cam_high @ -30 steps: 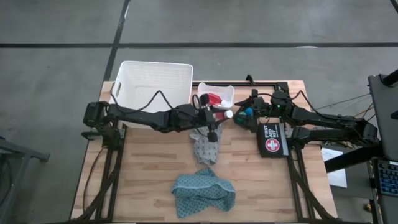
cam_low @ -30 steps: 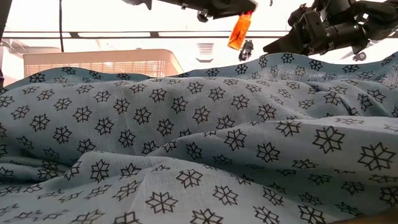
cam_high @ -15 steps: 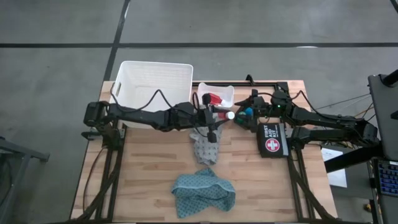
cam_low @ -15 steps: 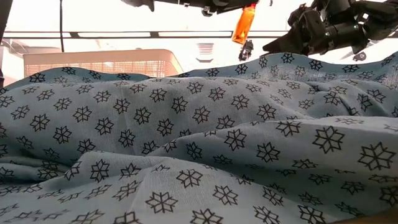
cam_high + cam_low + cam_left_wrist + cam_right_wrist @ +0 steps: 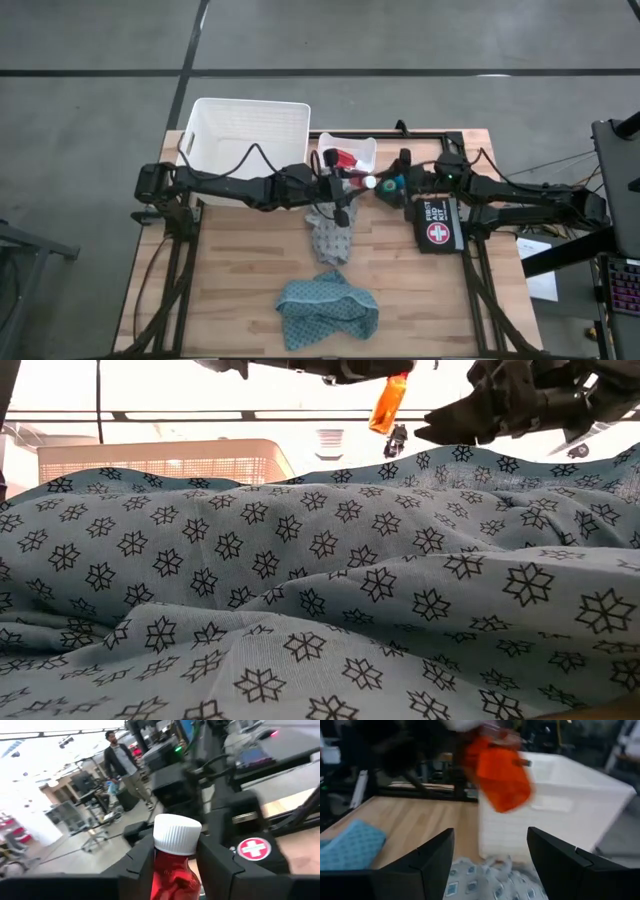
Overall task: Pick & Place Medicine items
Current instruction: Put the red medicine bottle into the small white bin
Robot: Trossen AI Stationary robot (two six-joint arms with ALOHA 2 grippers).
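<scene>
The left gripper [image 5: 352,183] is closed on a red bottle [image 5: 171,862], which sits upright between its two fingers [image 5: 137,865] with the white cap [image 5: 176,834] standing above the fingertips. Over the last second this bottle has barely moved, and it now hangs in the air above the table, clear of the cloths.

The bigger change is on the other side. The right gripper [image 5: 396,183] has moved only a little, and the two grippers still sit close together, near but not touching. Its fingers [image 5: 427,862] stand apart with nothing between them, and the gap has narrowed only slightly. In the right wrist view the bottle [image 5: 501,774] floats just ahead of that open gap, blurred, with the white bin [image 5: 555,805] behind it.

This looks like the set-up for a hand-over: the left holds the bottle out, the right lines up to take it. The bottle is not yet between the right fingers, so the right gripper still has to advance before closing.

A second red bottle lies in the small tray [image 5: 362,149], beyond both sets of fingers. Something blue-green shows next to the right fingers in the high view, too small to name.
</scene>
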